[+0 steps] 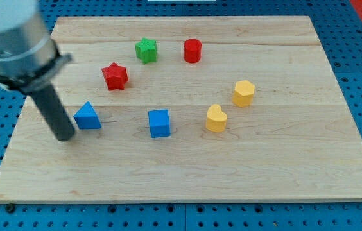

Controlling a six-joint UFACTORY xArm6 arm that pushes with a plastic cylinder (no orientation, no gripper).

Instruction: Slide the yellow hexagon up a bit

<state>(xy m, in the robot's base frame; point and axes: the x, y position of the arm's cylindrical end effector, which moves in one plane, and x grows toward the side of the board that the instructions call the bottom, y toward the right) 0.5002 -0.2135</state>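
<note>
Though distant, yellow hexagon [244, 93] right of tool [65, 137]

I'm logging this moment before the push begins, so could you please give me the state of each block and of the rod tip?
yellow hexagon: upright, untouched, far from my tip
yellow heart: upright, beside the hexagon, apart
blue cube: upright, alone
blue triangle: upright, just right of my tip
red star: upright
green star: upright
red cylinder: upright
my tip: on the board

Wooden board [277, 167] with seven small blocks

Green star [146, 49], red cylinder [192, 50], red star [115, 76], blue triangle [87, 116], blue cube [159, 122], yellow heart [216, 119], yellow hexagon [244, 93].
</note>
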